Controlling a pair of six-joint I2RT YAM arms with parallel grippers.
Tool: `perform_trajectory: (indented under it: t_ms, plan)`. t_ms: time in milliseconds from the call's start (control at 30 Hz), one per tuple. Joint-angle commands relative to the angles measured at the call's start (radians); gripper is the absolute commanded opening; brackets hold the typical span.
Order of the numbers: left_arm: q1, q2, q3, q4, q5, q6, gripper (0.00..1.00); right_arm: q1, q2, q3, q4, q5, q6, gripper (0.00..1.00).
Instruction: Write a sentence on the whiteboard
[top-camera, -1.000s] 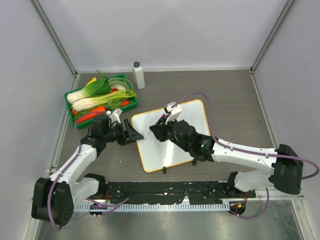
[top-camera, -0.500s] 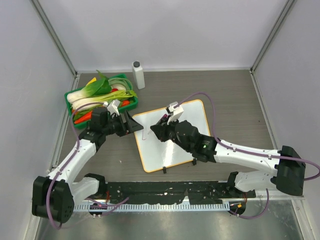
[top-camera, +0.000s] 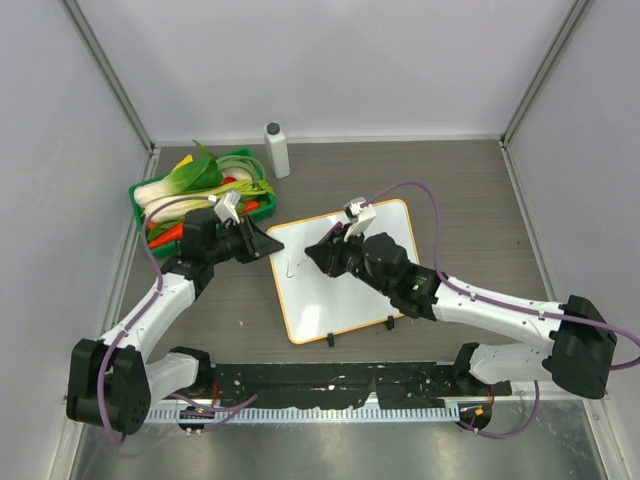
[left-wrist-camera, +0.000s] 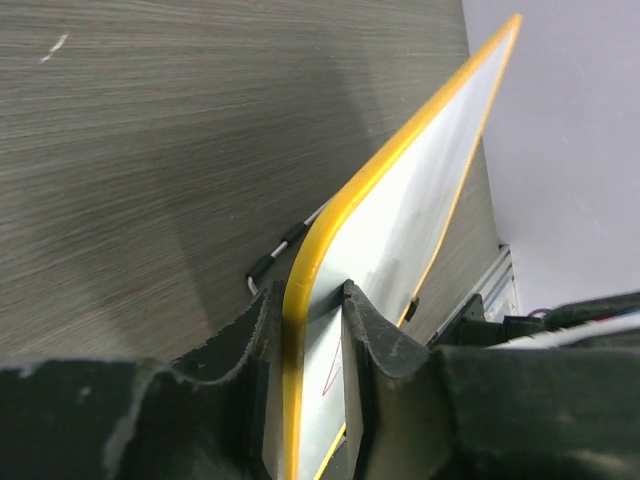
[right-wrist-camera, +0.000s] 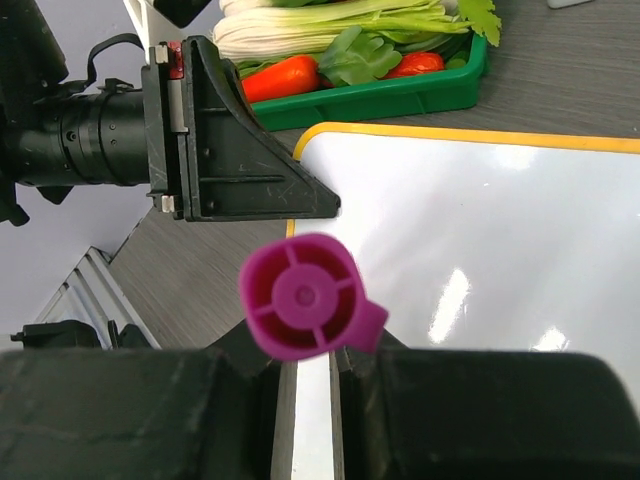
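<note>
Orange edging marks the corner of the whiteboard (top-camera: 345, 285) that the left gripper (top-camera: 265, 245) has clamped. In the left wrist view its two fingers (left-wrist-camera: 385, 340) sit one on each face of the board, closed onto the rim. The left arm reaches forward from its base with the elbow bent, and the wrist is turned so the gripper points across at the right arm.

The right arm stretches from its base low and long over the board. The right gripper (top-camera: 318, 255) hangs above the board's left part, pointing at the left gripper and close to it. Its jaws are closed on a magenta marker (right-wrist-camera: 300, 297), whose round ribbed cap end faces the right wrist camera.

The board lies slanted on the wooden table (top-camera: 450, 180), two black feet at its near edge. A shadow lies on the table under the held corner. Beyond the right gripper most of the white face is bare and glossy. To the far side of the left gripper a green tray (top-camera: 140, 195) of leafy greens and red and yellow vegetables sits near the board's corner but apart from it. A white bottle (top-camera: 276, 150) stands farther back, near the rear wall.

Of the sentence (top-camera: 291, 265) only a short thin magenta stroke shows, between the two grippers, too slight to read.
</note>
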Motion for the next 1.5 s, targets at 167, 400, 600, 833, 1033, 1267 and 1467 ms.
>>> perform_trajectory:
  t_ms: [167, 400, 600, 833, 1033, 1267, 1467]
  plan:
    - [0.004, -0.013, 0.007, -0.047, -0.031, 0.068, 0.16, -0.009, 0.049, 0.02, 0.092, -0.053, 0.012, 0.01]
    - [0.002, -0.016, 0.013, -0.069, -0.042, 0.074, 0.12, -0.009, 0.076, 0.027, 0.079, 0.022, -0.014, 0.01]
    - [0.004, -0.018, 0.013, -0.067, -0.043, 0.072, 0.1, -0.009, 0.101, 0.032, 0.091, 0.034, -0.017, 0.02]
    - [0.002, -0.01, 0.01, -0.061, -0.039, 0.074, 0.09, -0.009, 0.113, 0.035, 0.079, 0.048, -0.011, 0.01]
    - [0.001, -0.013, 0.012, -0.061, -0.04, 0.074, 0.07, -0.007, 0.121, 0.035, 0.071, 0.073, -0.01, 0.02]
    - [0.001, -0.013, 0.009, -0.061, -0.034, 0.072, 0.06, -0.007, 0.141, 0.038, 0.062, 0.056, -0.01, 0.01]
    - [0.001, -0.013, 0.008, -0.057, -0.034, 0.072, 0.04, -0.009, 0.144, 0.03, 0.043, 0.037, -0.002, 0.01]
